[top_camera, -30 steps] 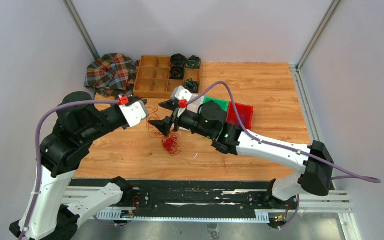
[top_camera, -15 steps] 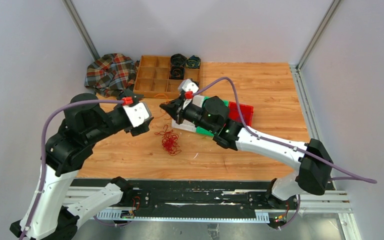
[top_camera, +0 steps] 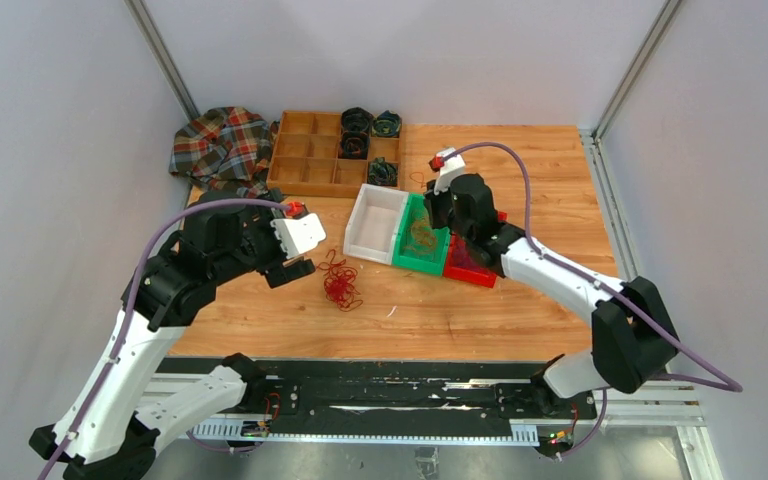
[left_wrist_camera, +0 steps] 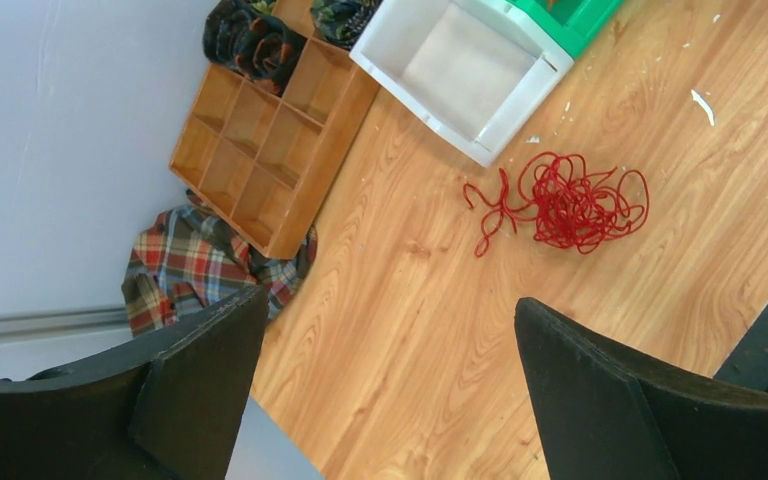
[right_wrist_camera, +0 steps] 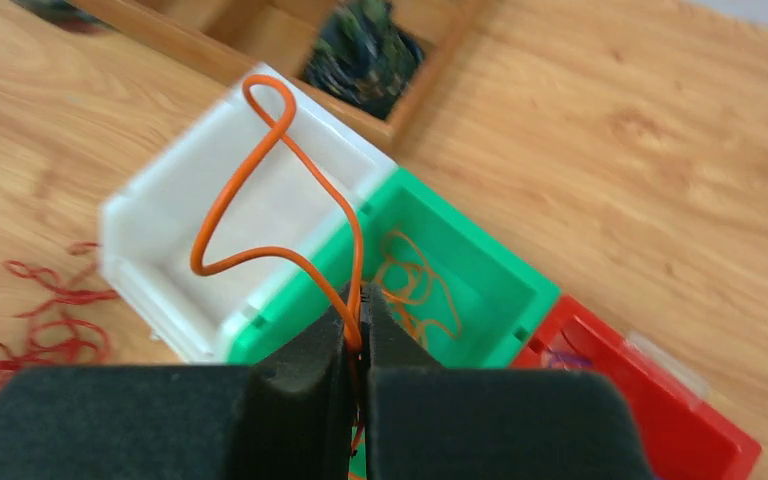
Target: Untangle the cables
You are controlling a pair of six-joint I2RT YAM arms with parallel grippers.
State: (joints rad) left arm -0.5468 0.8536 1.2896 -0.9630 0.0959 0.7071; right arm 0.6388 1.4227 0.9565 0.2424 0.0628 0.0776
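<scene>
Pads of your right tool [right_wrist_camera: 360, 300] are pinched tight on a thin orange wire loop [right_wrist_camera: 357, 255], held above the green plastic bin [right_wrist_camera: 480, 234], where more orange wire [right_wrist_camera: 415, 285] lies. Your left tool [left_wrist_camera: 390, 310] gapes wide, holding nothing, over the wooden bench [left_wrist_camera: 410, 400]; the red wire tangle [left_wrist_camera: 570, 200] rests there beside the white plastic bin [left_wrist_camera: 470, 65].

No legible text or labels anywhere.
</scene>
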